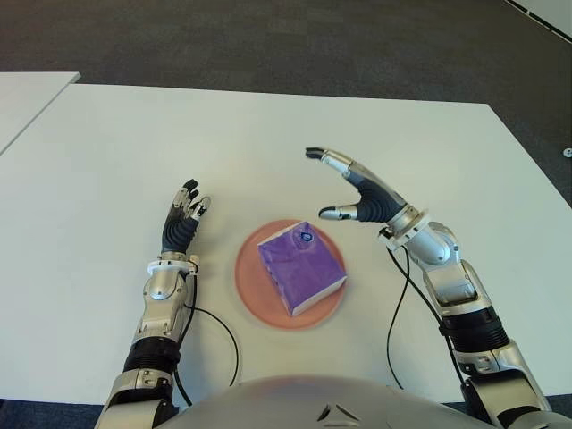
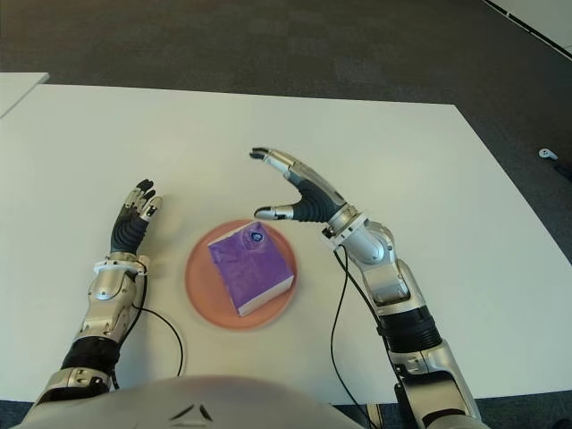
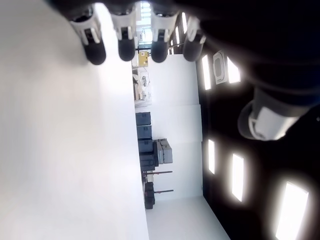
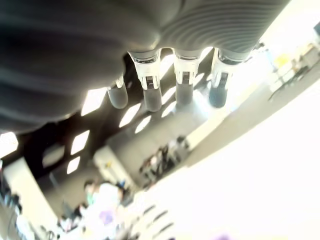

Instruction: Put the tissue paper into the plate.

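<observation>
A purple tissue pack (image 1: 300, 267) lies in the salmon-pink plate (image 1: 251, 284) near the table's front edge. My right hand (image 1: 350, 189) hovers just right of and beyond the plate, fingers spread and holding nothing, the thumb pointing toward the pack. Its wrist view shows straight fingers (image 4: 151, 90) with nothing between them. My left hand (image 1: 183, 217) shows left of the plate with fingers extended and empty; its wrist view shows straight fingertips (image 3: 125, 46), the white table and the room beyond.
The white table (image 1: 268, 143) stretches wide behind and to both sides of the plate. A second white table's corner (image 1: 27, 94) shows at the far left. Black cables (image 1: 398, 295) trail from both wrists toward the front edge. Dark carpet lies beyond.
</observation>
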